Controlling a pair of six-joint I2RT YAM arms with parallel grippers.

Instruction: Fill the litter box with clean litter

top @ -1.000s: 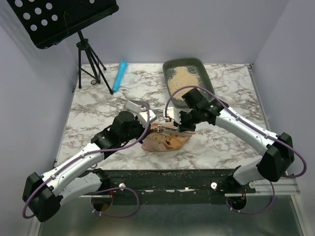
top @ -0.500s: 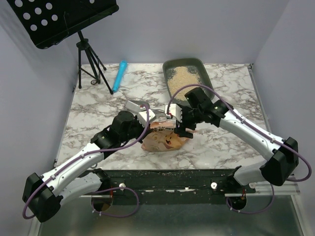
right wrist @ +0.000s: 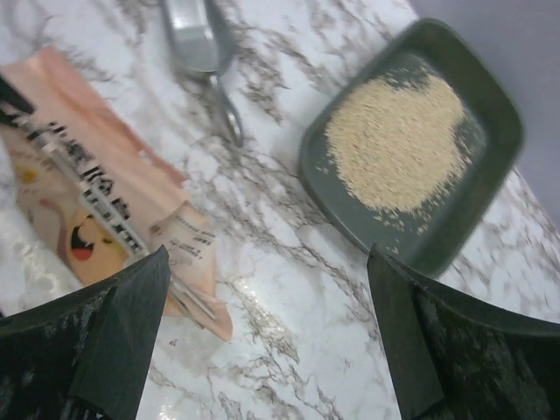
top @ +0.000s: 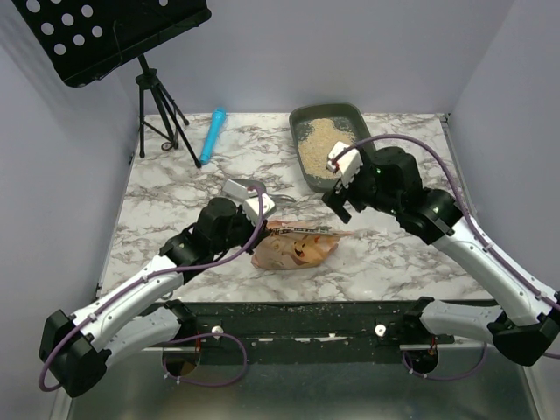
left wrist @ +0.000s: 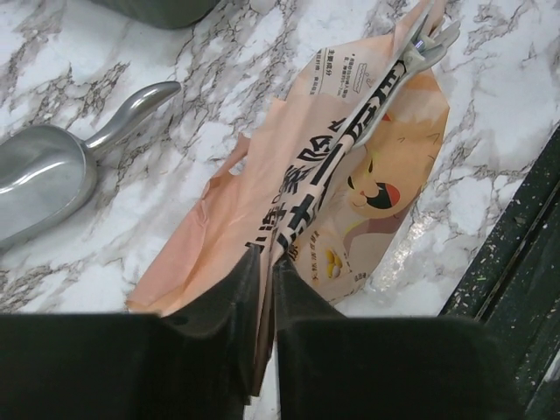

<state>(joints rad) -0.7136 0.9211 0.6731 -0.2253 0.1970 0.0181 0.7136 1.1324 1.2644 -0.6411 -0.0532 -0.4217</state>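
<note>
The dark grey-green litter box (top: 300, 117) stands at the back of the marble table, with a pale beige pile of clean litter (top: 321, 143) in it. The right wrist view shows the litter box (right wrist: 343, 213) and the clean litter (right wrist: 398, 144) too. An orange-pink printed bag (top: 294, 249) stands upright on the table near the front. My left gripper (top: 265, 220) is shut on the bag's (left wrist: 350, 166) folded top edge, which runs between its fingers (left wrist: 234, 297). My right gripper (right wrist: 267, 262) hangs open and empty above the table, between bag and box.
A silver metal scoop (top: 244, 188) lies just behind the left gripper, left of the box. A blue stick (top: 212, 135) and a tripod music stand (top: 161, 122) stand at the back left. The table's dark front rail (top: 332, 317) runs close to the bag.
My right gripper has opened, let go of the bag and pulled up and back to the right, toward the litter box. The bag still stands upright. The left arm has hardly moved.
</note>
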